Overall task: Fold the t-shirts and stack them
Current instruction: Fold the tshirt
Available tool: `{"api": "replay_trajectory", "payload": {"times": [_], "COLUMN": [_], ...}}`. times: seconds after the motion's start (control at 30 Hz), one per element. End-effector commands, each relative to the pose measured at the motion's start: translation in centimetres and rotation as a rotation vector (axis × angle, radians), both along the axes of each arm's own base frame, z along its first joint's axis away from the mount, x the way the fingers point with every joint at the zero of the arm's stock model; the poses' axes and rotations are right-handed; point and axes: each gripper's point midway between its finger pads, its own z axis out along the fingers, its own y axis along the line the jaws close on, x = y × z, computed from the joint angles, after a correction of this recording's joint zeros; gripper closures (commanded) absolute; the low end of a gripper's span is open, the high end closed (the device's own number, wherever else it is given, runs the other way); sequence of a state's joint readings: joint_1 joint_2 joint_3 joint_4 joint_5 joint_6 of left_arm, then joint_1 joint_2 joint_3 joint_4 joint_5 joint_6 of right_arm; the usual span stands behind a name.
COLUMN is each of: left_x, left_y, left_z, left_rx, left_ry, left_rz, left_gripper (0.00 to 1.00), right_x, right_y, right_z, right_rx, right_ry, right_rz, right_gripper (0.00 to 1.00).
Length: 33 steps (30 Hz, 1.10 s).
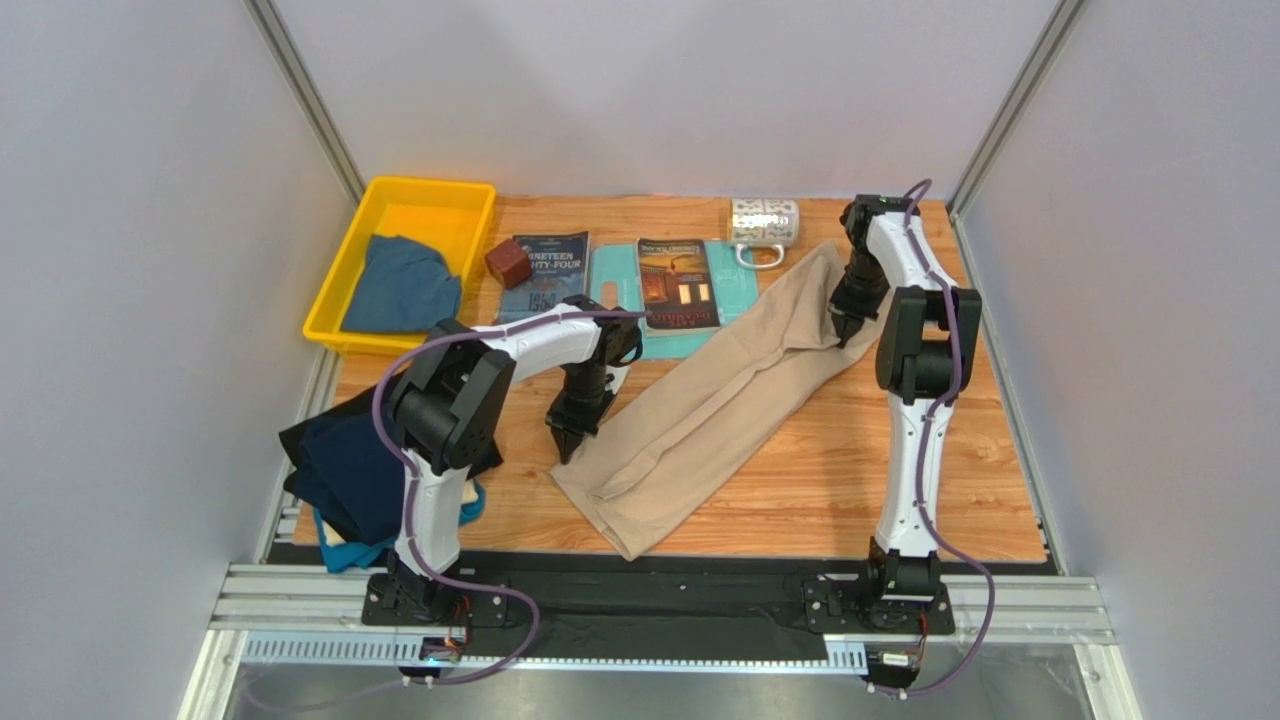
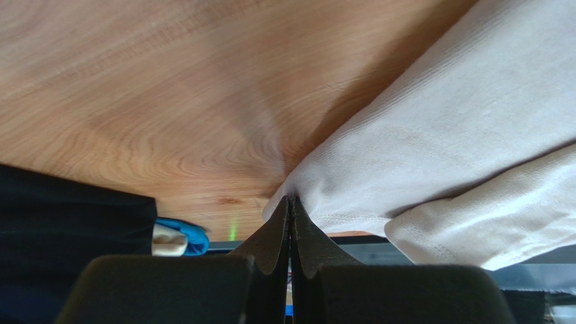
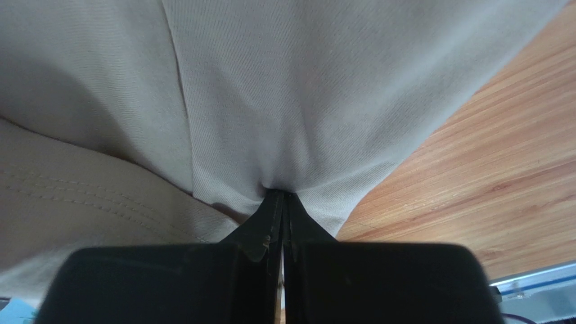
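Step — folding beige t-shirt (image 1: 706,413), frame centre | left claw (image 2: 291,200), right claw (image 3: 278,194) both clamped on its edges | next — likely open both claws, let go

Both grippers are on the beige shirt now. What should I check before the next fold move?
1. Left gripper grip on beige shirt: ok, jaws shut on its edge.
2. Right gripper grip: ok, shut on cloth.
3. Shirt spread flat: not ok, folded into a long diagonal strip.
4. Shirt clear of teal board: cannot tell, they run edge to edge.
5. Navy shirt on table: not ok, overhangs the left edge.
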<state>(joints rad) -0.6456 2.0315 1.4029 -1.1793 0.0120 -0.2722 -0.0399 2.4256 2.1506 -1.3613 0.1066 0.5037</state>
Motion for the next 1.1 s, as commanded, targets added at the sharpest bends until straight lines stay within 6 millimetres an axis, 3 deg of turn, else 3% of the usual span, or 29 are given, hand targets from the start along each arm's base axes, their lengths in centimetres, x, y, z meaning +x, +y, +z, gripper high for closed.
{"api": "replay_trajectory", "payload": {"times": [0.0, 0.23, 0.37, 0.47, 0.5, 0.53, 0.6, 0.67, 0.73, 0.8, 0.83, 0.87, 0.9, 0.93, 0.97, 1.0, 1.03, 1.07], "left_x": [0.2, 0.2, -0.4, -0.1, 0.4, 0.5, 0.6, 0.7, 1.0, 1.6, 2.1, 2.9, 2.7, 3.3, 4.0, 3.7, 4.1, 4.6], "left_y": [-1.9, -4.7, -7.6, -10.0, -10.9, -11.5, -12.8, -12.4, -11.6, -10.2, -9.7, -8.7, -7.7, -7.3, -6.1, -5.3, -5.1, -4.5], "left_z": [0.6, 0.8, 1.4, 3.2, 4.0, 4.4, 5.1, 5.0, 5.2, 6.0, 6.4, 7.4, 7.1, 7.0, 7.2, 6.3, 6.0, 5.7], "left_rx": [-0.093, -0.147, -0.232, -0.357, -0.398, -0.432, -0.490, -0.458, -0.415, -0.386, -0.384, -0.395, -0.385, -0.391, -0.386, -0.370, -0.385, -0.398], "left_ry": [-0.018, -0.005, 0.017, 0.025, 0.010, 0.010, 0.027, 0.030, 0.004, -0.058, -0.090, -0.130, -0.127, -0.151, -0.178, -0.161, -0.161, -0.143], "left_rz": [0.039, 0.003, -0.075, -0.100, -0.107, -0.115, -0.122, -0.121, -0.123, -0.109, -0.093, -0.067, -0.044, -0.031, -0.002, 0.012, 0.029, 0.076], "left_gripper": [1.00, 1.00, 1.00, 1.00, 1.00, 0.99, 0.99, 1.00, 1.00, 0.98, 0.95, 0.91, 0.87, 0.76, 0.68, 0.62, 0.56, 0.56], "right_x": [2.0, 4.7, 6.6, 8.5, 9.2, 9.5, 9.8, 9.4, 7.6, 5.4, 3.9, 1.1, -0.4, -2.4, -5.3, -6.8, -8.5, -10.0], "right_y": [0.4, -1.6, -2.8, -2.3, -2.4, -2.2, -1.9, -1.1, 0.2, 1.5, 2.6, 3.7, 4.4, 4.6, 6.0, 6.6, 6.9, 8.4], "right_z": [-0.4, -0.6, 1.2, 5.3, 6.4, 8.9, 11.2, 14.0, 15.3, 15.2, 16.9, 14.0, 13.8, 14.8, 12.7, 12.2, 13.3, 13.1], "right_rx": [0.020, 0.014, 0.076, 0.142, 0.144, 0.154, 0.165, 0.203, 0.257, 0.309, 0.341, 0.363, 0.362, 0.334, 0.333, 0.325, 0.308, 0.313], "right_ry": [-0.048, -0.114, -0.215, -0.361, -0.409, -0.470, -0.527, -0.575, -0.563, -0.516, -0.533, -0.423, -0.397, -0.404, -0.323, -0.305, -0.330, -0.311], "right_rz": [-0.033, -0.072, -0.108, -0.092, -0.081, -0.062, -0.046, -0.027, -0.018, -0.001, 0.019, 0.016, 0.023, 0.026, 0.043, 0.043, 0.056, 0.091], "right_gripper": [1.00, 1.00, 0.79, 0.67, 0.59, 0.58, 0.52, 0.51, 0.50, 0.43, 0.43, 0.41, 0.39, 0.34, 0.31, 0.28, 0.27, 0.27]}}
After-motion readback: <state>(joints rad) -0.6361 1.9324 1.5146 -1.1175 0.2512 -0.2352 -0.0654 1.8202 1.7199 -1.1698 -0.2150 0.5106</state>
